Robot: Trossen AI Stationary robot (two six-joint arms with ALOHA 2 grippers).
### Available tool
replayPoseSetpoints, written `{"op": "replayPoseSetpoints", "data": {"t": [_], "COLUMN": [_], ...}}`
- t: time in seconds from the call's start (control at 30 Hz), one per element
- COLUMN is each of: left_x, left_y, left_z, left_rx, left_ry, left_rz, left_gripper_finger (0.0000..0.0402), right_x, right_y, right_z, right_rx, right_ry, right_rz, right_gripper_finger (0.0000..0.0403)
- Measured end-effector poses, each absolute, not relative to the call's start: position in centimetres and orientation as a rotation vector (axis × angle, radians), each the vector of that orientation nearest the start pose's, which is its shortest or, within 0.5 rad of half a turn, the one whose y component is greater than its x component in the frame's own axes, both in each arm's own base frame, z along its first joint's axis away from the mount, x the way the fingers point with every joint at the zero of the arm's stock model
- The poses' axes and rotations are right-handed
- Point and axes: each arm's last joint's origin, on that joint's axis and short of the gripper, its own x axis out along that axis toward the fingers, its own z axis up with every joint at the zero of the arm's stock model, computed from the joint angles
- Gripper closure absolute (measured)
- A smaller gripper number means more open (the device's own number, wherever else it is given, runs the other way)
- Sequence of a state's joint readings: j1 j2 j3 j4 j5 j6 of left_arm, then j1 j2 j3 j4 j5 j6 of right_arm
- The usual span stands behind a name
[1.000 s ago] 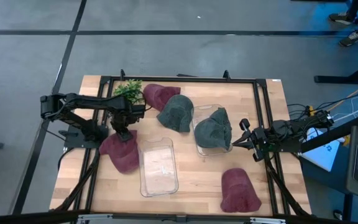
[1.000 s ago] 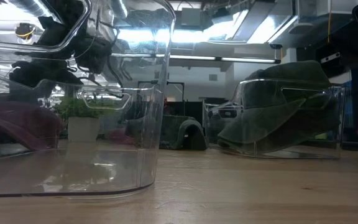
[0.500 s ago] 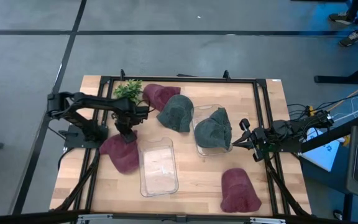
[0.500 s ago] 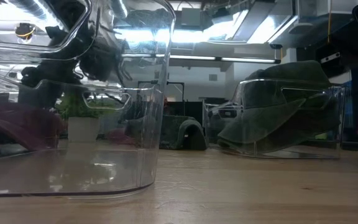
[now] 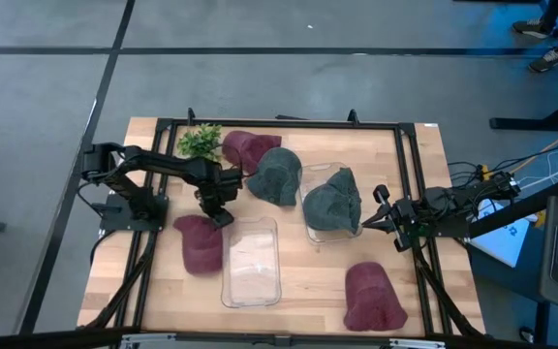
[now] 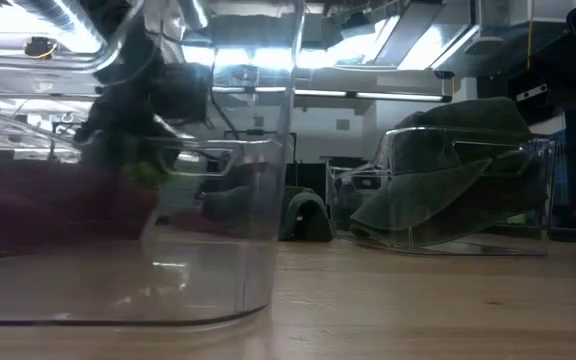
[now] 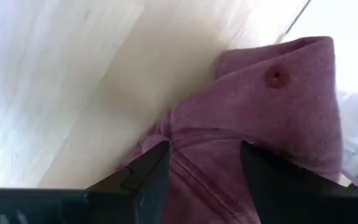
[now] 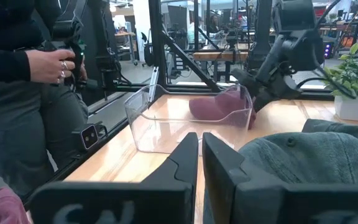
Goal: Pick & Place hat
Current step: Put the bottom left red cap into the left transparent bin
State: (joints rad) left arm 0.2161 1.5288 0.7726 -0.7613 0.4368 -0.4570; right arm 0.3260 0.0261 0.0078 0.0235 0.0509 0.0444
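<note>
A maroon hat (image 5: pixel 201 244) lies on the table against the left wall of an empty clear bin (image 5: pixel 251 262). My left gripper (image 5: pixel 219 210) is part open at the hat's far end; in its wrist view the maroon hat (image 7: pixel 272 118) shows its top button. Through the clear bin (image 6: pixel 268 250) in the low view, the hat (image 6: pixel 58 200) is a dark red mass. My right gripper (image 5: pixel 377 219) is shut and waits at the right side of a second clear bin (image 5: pixel 316 233) holding a dark green hat (image 5: pixel 332 204). My left gripper holds its two fingers apart over the hat's far edge (image 7: pixel 197 165). It comes from above, slanting toward the table's right. The hat lies on the table toward the near edge, bunched beside the bin wall.
A loose dark green hat (image 5: pixel 275 176), a maroon hat (image 5: pixel 245 147) and a small potted plant (image 5: pixel 200 142) sit at the far side. Another maroon hat (image 5: pixel 371 296) lies near the right front. A person (image 8: pixel 30 93) stands beyond the table's near edge.
My left gripper has moved toward the table's right, dragging the maroon hat along the table up against the empty bin. The hat has bunched narrower. The bin has been nudged slightly to the right.
</note>
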Motion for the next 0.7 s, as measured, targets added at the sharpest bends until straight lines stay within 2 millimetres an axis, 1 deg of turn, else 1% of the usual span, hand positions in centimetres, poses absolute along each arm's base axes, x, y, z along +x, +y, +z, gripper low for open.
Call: {"op": "replayPoseSetpoints", "data": {"t": [0.13, 0.27, 0.4, 0.5, 0.6, 0.7], "left_x": [24.2, 24.9, 24.8, 24.2, 23.9, 23.7], "left_y": [4.2, 4.4, 3.9, 3.5, 3.0, 2.7], "left_z": [16.2, 18.2, 20.0, 20.9, 21.0, 20.6], "left_rx": [-0.792, -0.626, -0.419, -0.287, -0.173, -0.134], "left_ry": [1.427, 1.407, 1.453, 1.511, 1.548, 1.555], "left_rz": [0.129, 0.085, 0.032, 0.034, 0.033, -0.003], "left_gripper_finger": [0.0208, 0.0208, 0.0208, 0.0207, 0.0202, 0.0187], "right_x": [9.4, 9.4, 9.4, 9.4, 9.4, 9.4], "right_y": [3.0, 3.0, 3.0, 3.0, 3.0, 3.0], "right_z": [16.6, 16.6, 16.6, 16.6, 16.6, 16.6], "right_rx": [0.045, 0.045, 0.045, 0.045, 0.045, 0.045], "right_ry": [0.001, 0.001, 0.001, 0.001, 0.001, 0.000], "right_rz": [0.275, 0.275, 0.275, 0.274, 0.275, 0.275], "right_gripper_finger": [0.0377, 0.0377, 0.0377, 0.0377, 0.0377, 0.0377]}}
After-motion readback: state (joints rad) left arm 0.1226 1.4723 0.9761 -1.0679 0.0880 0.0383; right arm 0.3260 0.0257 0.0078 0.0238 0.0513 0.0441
